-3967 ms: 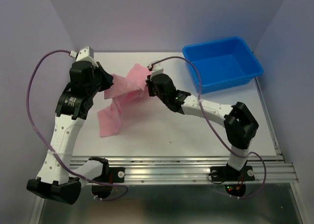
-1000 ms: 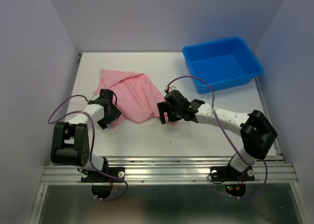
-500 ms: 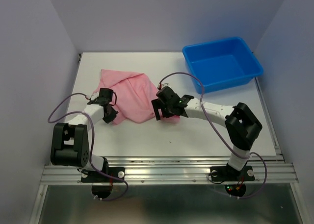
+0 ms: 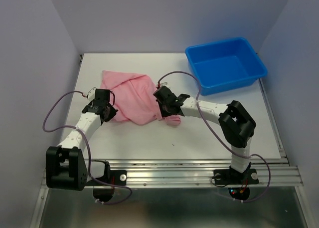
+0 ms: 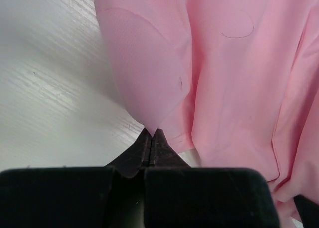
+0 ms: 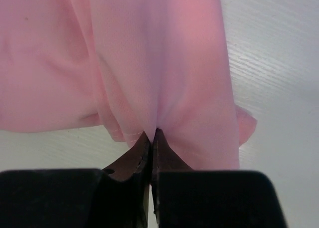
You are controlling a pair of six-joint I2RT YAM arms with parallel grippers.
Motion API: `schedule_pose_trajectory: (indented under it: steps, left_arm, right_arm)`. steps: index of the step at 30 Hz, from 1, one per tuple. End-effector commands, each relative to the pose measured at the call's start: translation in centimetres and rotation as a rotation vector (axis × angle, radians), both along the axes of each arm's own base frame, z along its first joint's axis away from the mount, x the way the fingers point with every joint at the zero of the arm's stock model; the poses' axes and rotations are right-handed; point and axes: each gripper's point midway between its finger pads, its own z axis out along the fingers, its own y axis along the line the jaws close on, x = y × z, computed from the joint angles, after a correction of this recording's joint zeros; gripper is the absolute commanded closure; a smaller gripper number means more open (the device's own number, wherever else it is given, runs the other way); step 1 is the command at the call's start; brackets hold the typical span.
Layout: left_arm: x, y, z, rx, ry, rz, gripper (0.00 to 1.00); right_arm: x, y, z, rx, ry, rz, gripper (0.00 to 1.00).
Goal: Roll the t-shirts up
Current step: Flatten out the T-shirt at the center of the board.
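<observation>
Pink t-shirt (image 4: 132,96) lies rumpled — pinched edges hidden between both closed jaws.

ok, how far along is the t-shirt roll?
Done: the t-shirt lies spread, somewhat rumpled, on the table. In hand: the left gripper and right gripper are each shut on its near edge, with fabric pinched between the fingertips. Left: no roll has formed yet, so the whole rolling pass remains.

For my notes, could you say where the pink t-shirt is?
Top view: the t-shirt lies left of the table's centre, both jaws shut on its near edge.
</observation>
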Motion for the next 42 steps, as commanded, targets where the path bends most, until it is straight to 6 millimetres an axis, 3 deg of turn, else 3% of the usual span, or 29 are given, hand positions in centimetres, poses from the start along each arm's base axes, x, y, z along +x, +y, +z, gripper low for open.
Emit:
schedule_pose_trajectory:
  steps: [1,2,3,6,8,10,12,13,14,15,16,17,20,23,26,32,40,42]
  left_arm:
    - [0.2,0.3,2.6,0.02,-0.061,-0.023,1.0]
    - [0.2,0.4,2.9,0.025,-0.069,-0.03,1.0]
    - [0.1,0.4,3.3,0.028,-0.078,-0.03,1.0]
    - [-0.1,0.5,4.5,0.03,-0.112,-0.038,1.0]
    - [-0.2,0.5,5.5,0.028,-0.138,-0.043,1.0]
    - [-0.2,0.6,6.6,0.03,-0.168,-0.045,1.0]
    - [-0.2,0.6,7.1,0.03,-0.183,-0.049,1.0]
    - [-0.2,0.5,7.4,0.03,-0.191,-0.055,1.0]
    - [-0.2,0.5,7.6,0.027,-0.196,-0.057,1.0]
    - [-0.1,0.4,7.6,0.024,-0.195,-0.062,1.0]
    - [-0.2,0.3,7.5,0.021,-0.192,-0.065,1.0]
    - [-0.1,0.1,7.5,0.014,-0.198,-0.07,1.0]
    - [0.1,-0.5,7.2,-0.012,-0.2,-0.091,1.0]
    - [0.2,-0.8,7.0,-0.026,-0.2,-0.101,1.0]
    - [0.4,-1.0,6.9,-0.034,-0.203,-0.106,1.0]
    - [0.4,-0.9,6.9,-0.028,-0.201,-0.107,1.0]
    - [0.1,-1.1,7.2,-0.036,-0.21,-0.115,1.0]
    - [0.0,-1.1,7.3,-0.036,-0.213,-0.116,1.0]
  right_arm:
    - [1.4,0.6,9.3,0.141,-0.174,-0.042,0.99]
    - [1.2,0.2,10.2,0.153,-0.186,-0.045,0.99]
    - [0.9,-0.2,12.6,0.193,-0.222,-0.048,0.99]
    - [0.2,-1.1,15.6,0.23,-0.257,-0.055,0.99]
    - [0.2,-1.6,16.1,0.21,-0.268,-0.057,0.99]
    - [1.2,-1.9,16.8,0.178,-0.308,-0.071,0.99]
    - [3.3,-3.0,17.0,0.156,-0.325,-0.11,0.99]
    - [4.6,-3.2,18.2,0.161,-0.351,-0.12,0.99]
    - [6.9,-4.3,17.2,0.137,-0.346,-0.156,0.99]
    - [8.4,-4.3,18.3,0.157,-0.361,-0.159,0.97]
    - [9.6,-4.6,17.9,0.149,-0.358,-0.166,0.89]
    - [11.0,-4.8,16.1,0.117,-0.335,-0.173,0.73]
    - [13.0,-5.0,16.1,0.043,-0.338,-0.185,0.35]
    - [12.6,-4.7,17.0,0.064,-0.338,-0.161,0.28]
    - [12.2,-5.4,17.0,0.055,-0.346,-0.175,0.28]
    - [11.9,-7.4,14.7,-0.032,-0.325,-0.199,0.32]
    - [13.4,-11.6,12.8,-0.088,-0.266,-0.26,0.28]
    - [13.0,-11.5,12.9,-0.083,-0.256,-0.244,0.28]
